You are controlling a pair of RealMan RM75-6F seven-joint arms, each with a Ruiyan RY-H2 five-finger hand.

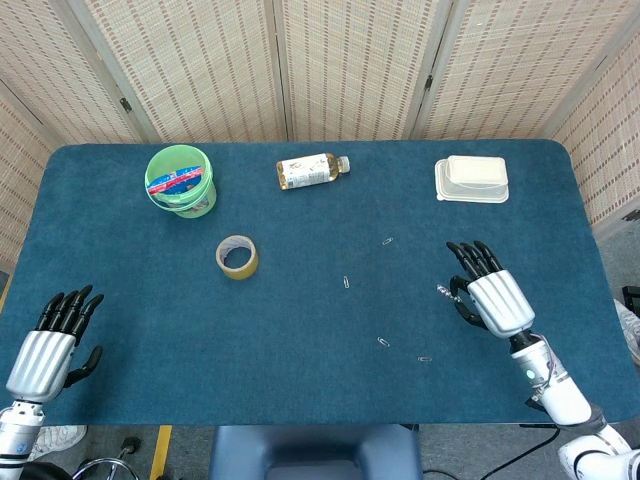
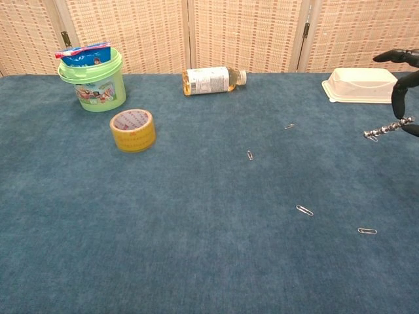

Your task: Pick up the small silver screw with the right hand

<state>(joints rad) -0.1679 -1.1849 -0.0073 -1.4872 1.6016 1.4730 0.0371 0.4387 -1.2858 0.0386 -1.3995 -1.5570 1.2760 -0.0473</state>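
Observation:
My right hand (image 1: 490, 298) hovers above the right part of the blue table and pinches the small silver screw (image 2: 388, 129) between thumb and a finger. The screw (image 1: 445, 292) sticks out to the left of the hand, lifted off the cloth. In the chest view only the fingers (image 2: 400, 85) of that hand show at the right edge. My left hand (image 1: 52, 345) hovers over the table's front left corner, fingers apart and holding nothing.
A green tub (image 1: 180, 180), a roll of yellow tape (image 1: 237, 257), a lying bottle (image 1: 311, 170) and a white lidded box (image 1: 471, 179) stand towards the back. Several paper clips (image 2: 304, 210) lie scattered on the blue table (image 1: 300, 330) near the right hand.

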